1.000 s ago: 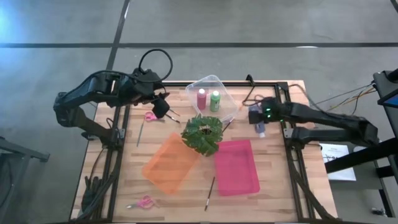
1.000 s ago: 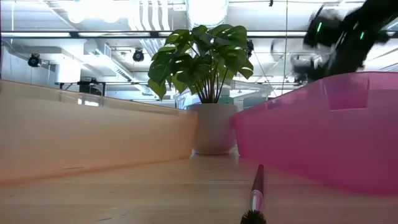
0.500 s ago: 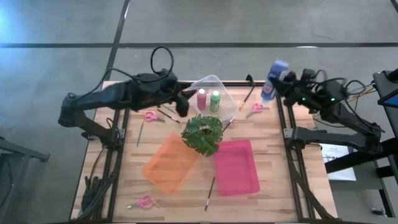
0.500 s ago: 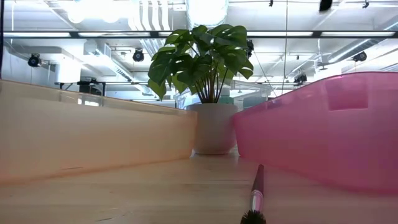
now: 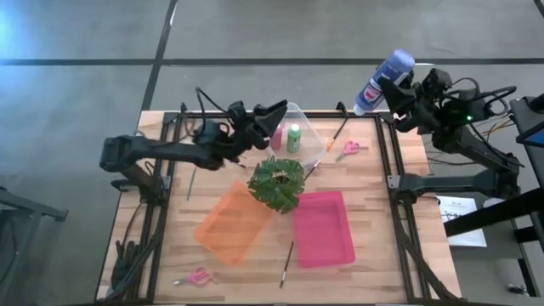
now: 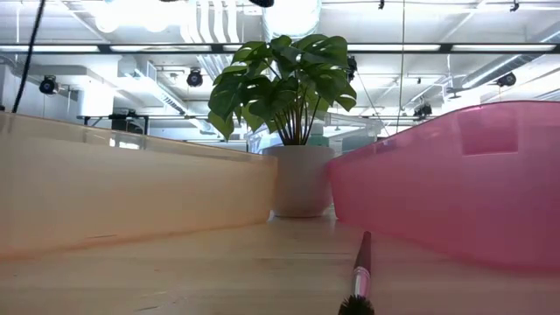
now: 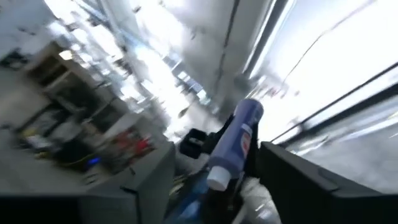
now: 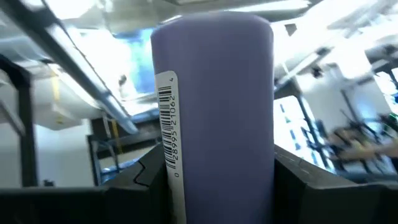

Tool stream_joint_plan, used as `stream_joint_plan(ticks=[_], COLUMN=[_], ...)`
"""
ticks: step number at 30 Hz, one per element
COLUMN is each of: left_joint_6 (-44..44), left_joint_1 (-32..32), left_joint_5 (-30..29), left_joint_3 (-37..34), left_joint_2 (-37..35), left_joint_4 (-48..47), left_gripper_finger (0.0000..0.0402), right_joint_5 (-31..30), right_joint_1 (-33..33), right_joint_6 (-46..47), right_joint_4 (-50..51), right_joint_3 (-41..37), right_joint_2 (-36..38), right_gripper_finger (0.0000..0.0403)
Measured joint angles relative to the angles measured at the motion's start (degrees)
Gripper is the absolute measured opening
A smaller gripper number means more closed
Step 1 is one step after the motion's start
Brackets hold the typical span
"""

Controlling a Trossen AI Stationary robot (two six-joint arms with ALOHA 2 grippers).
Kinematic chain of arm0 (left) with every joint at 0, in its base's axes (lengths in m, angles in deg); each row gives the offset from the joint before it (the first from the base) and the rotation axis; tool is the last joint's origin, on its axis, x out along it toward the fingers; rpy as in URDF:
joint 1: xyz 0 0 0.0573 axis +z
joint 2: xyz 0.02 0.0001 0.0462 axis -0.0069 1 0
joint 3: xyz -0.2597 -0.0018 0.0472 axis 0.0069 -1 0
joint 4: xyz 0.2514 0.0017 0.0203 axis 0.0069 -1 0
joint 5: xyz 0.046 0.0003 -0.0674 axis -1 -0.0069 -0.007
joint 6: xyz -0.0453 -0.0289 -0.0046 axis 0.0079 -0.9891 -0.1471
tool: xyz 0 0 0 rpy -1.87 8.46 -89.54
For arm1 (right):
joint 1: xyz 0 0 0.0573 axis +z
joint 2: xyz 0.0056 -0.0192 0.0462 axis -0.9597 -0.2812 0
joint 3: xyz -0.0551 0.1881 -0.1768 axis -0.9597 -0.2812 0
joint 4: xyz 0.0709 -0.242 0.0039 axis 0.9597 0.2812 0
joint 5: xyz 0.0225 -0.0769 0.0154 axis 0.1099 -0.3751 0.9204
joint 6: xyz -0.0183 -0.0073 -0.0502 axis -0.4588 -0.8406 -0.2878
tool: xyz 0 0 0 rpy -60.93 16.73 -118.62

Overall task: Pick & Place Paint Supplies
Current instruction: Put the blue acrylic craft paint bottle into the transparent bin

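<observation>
Low view: we are looking level across the table at a brush (image 6: 359,282) lying nearest the camera, bristles toward us, with the pink tray (image 6: 455,179) at 3 o'clock of it, the orange tray (image 6: 131,188) at 9 o'clock and the plant (image 6: 289,122) beyond at 12.

From above, we are seeing scissors (image 5: 195,276) and the same brush (image 5: 287,264) near the table's 6 o'clock edge. At the table's centre the plant is standing between the two trays. Our left gripper (image 5: 274,112) is reaching over the clear tray (image 5: 293,110) at 12 o'clock, beside the green bottle (image 5: 294,138); its jaws are opening. More scissors (image 5: 349,149) are lying at 2 o'clock. Farthest, our right gripper (image 5: 399,89) is clamping the blue-purple bottle (image 5: 382,81), raised above the table's 1 o'clock corner.
</observation>
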Motion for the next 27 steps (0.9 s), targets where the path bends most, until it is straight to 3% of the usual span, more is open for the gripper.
stream_joint_plan(ticks=[5,13,27], left_joint_6=[-2.5,-6.0,-12.3], left_joint_1=[0.2,2.3,3.8], left_joint_5=[2.7,9.7,16.3], left_joint_3=[6.6,20.7,26.4], left_joint_2=[7.2,15.5,19.1], left_joint_4=[4.9,2.1,1.5], left_gripper_finger=[0.0291,0.0299,0.0298], right_joint_5=[3.7,8.3,9.2], right_joint_1=[0.0,0.0,0.0], right_joint_6=[0.3,2.4,5.2], right_joint_4=[-5.3,-9.6,-17.2], right_joint_3=[4.3,9.5,11.2], right_joint_2=[-6.5,-12.8,-17.8], right_gripper_finger=[0.0171,0.0171,0.0171])
